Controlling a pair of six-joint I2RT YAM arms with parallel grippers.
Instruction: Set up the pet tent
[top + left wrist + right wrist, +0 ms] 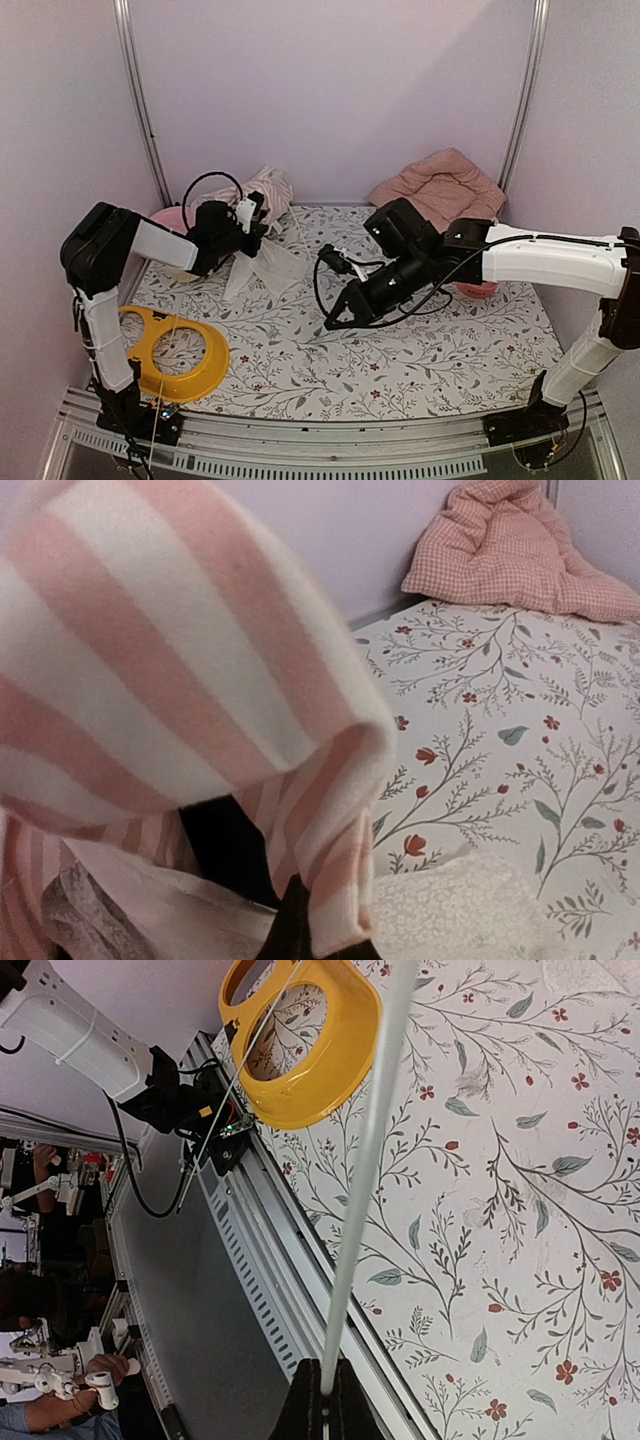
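**Top view:** the pink-and-white striped fabric pet tent (268,190) is a collapsed heap at the back-left, against the wall. Its white sheer mesh curtain (262,268) trails onto the floral table cloth (400,370). The left gripper (238,232) is buried in the heap. The right gripper (335,318) is mid-table, well apart from the tent. The pole it carries is too thin to make out here. The yellow plastic ring (175,355) sits front-left with a thin wire (165,365) lying across it. Risk: a swung pole tip clips the ring or snags that wire.

**Left wrist:** striped fabric hangs over most of the lens. The dark fingers (290,930) are clamped together at the bottom edge, and the tent's folded hem lies right against them, so I read it as pinching cloth. Risks:
- The view is mostly blocked, so there's no visual check on the grip.
- If only one layer is caught, lifting peels it loose.
- The mesh (450,910) lies loose below and could drag or tear.

**Right wrist:** the jaws are pinched tight on a thin grey-white pole (365,1180), which runs off frame past the ring (300,1050). The right gripper (323,1392) has it near one end. That leaves a long lever on a thin, smooth rod, so it can pivot or slide in the pinch. If the pole is bent toward the tent, it may spring out.
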